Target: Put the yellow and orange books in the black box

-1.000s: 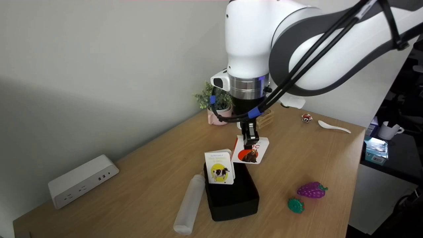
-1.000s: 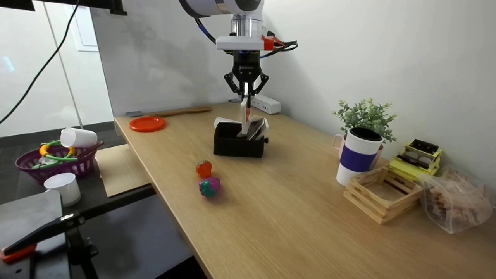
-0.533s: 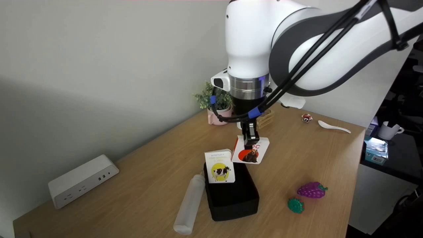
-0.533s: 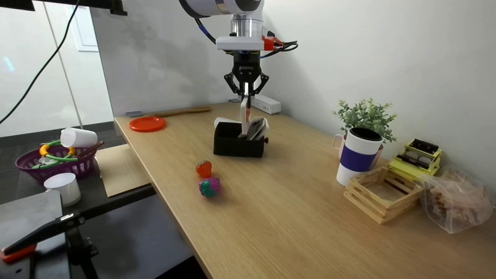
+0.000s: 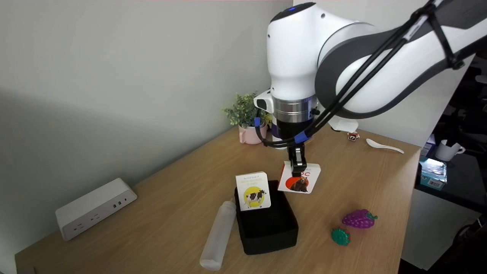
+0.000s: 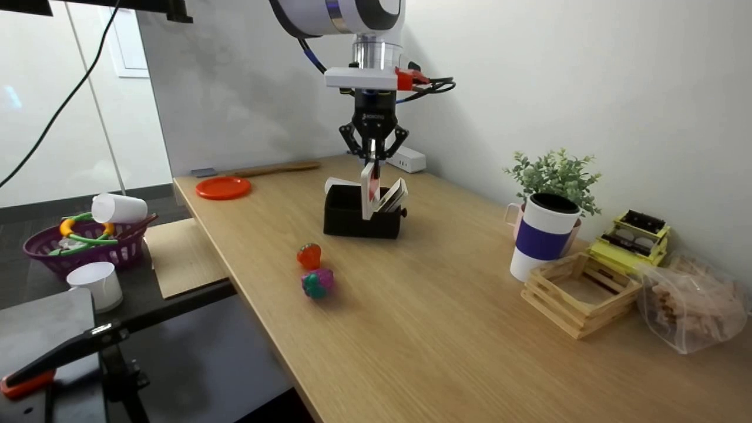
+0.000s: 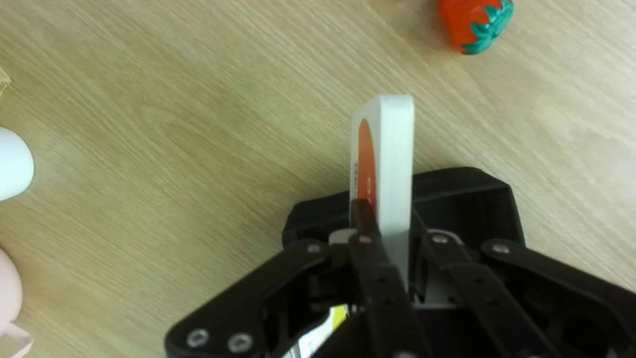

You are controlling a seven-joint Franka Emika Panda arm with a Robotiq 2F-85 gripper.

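1. Orange-pictured white square board book (image 5: 305,182): clamped in my black pincer (image 7: 390,215), apparently overhanging the matte black rectangular box (image 5: 271,244); lowering here could snag the rim.
2. Yellow-pictured white square board book (image 5: 253,191) leans inside; my bump could eject it.

Gripper (image 6: 373,161) read ROBOTIQ in an exterior view; in an exterior view, yellow book (image 5: 253,191) at left had blurred title, top line roughly "My first book of"; orange book (image 5: 300,183) right of it showed red capitals ending in C, start hidden
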